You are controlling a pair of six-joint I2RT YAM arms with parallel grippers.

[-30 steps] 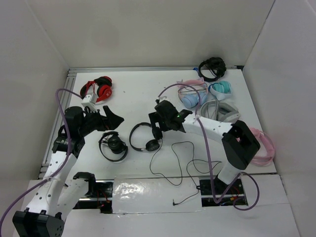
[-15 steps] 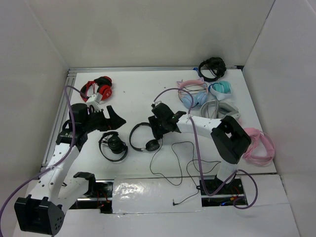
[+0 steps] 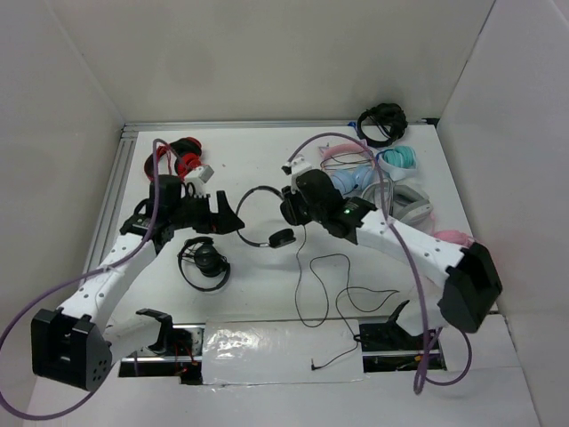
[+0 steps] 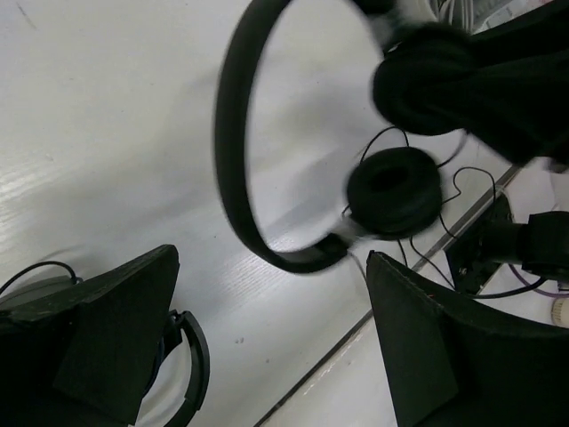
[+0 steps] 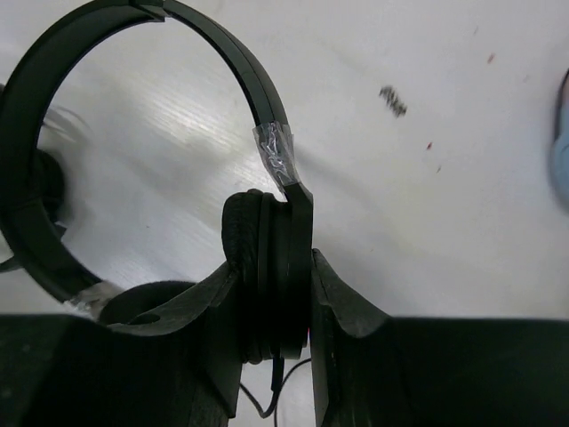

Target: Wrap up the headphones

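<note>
Right jaws: I clamp the headphones (image 3: 282,237) by one earcup (image 5: 265,276), at the desk (image 3: 249,160) centre.
Left jaws: mine gape, holding nothing.
Cable (image 3: 299,289): trails toward the desk's near edge.

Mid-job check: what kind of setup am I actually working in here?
Likely a lab robot test cell, not a home or shop: plain white panels box in a white table, and assorted headsets lie as props, such as a red pair and a teal pair.
</note>
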